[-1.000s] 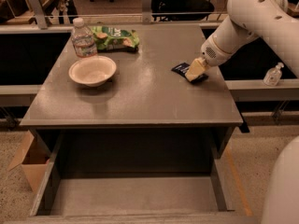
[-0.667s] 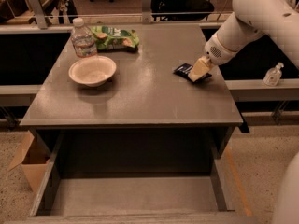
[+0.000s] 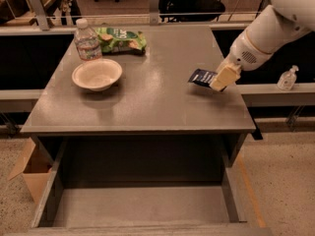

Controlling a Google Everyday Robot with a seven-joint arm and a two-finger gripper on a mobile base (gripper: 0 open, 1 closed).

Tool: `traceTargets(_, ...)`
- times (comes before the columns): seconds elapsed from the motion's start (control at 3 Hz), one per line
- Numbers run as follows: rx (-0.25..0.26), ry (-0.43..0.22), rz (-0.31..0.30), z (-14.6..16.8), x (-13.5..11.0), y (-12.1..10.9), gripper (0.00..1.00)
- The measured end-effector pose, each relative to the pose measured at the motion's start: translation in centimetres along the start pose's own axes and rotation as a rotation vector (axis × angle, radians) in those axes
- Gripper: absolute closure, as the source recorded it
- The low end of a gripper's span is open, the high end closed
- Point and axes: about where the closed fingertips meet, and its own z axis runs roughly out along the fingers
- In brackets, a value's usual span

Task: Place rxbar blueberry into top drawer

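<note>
The rxbar blueberry (image 3: 201, 76), a small dark navy bar with white lettering, is held at the right side of the grey desk top (image 3: 147, 97), lifted a little above the surface. My gripper (image 3: 220, 79) is shut on its right end, with the white arm reaching in from the upper right. The top drawer (image 3: 138, 205) is pulled open below the desk's front edge. It is a wide shallow grey tray and its inside holds nothing.
A white bowl (image 3: 97, 74) sits at the desk's left. Behind it stand a water bottle (image 3: 87, 41) and a green chip bag (image 3: 120, 39). A cardboard box (image 3: 30, 171) is on the floor at left. A sanitizer bottle (image 3: 287, 78) stands on the right ledge.
The gripper has risen slightly with the bar in it, and the bar has come off the desk top. The drawer, bowl, bottle and bag have not moved.
</note>
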Motion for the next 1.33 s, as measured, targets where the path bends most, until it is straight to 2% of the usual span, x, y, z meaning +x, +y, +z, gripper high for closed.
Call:
traceTargets(0.33,-0.079,-0.026,-0.117,-1.5,0.5,4.1,1.0)
traceTargets(0.67,-0.083,-0.027,-0.128,-1.3,0.1,4.8,1.0)
traceTargets(1.0,-0.086,-0.039,-0.169,-1.3,-1.0,7.2,1.0)
traceTargets(1.33,-0.101,-0.054,-0.211,-1.6,-2.2,10.6,1.0)
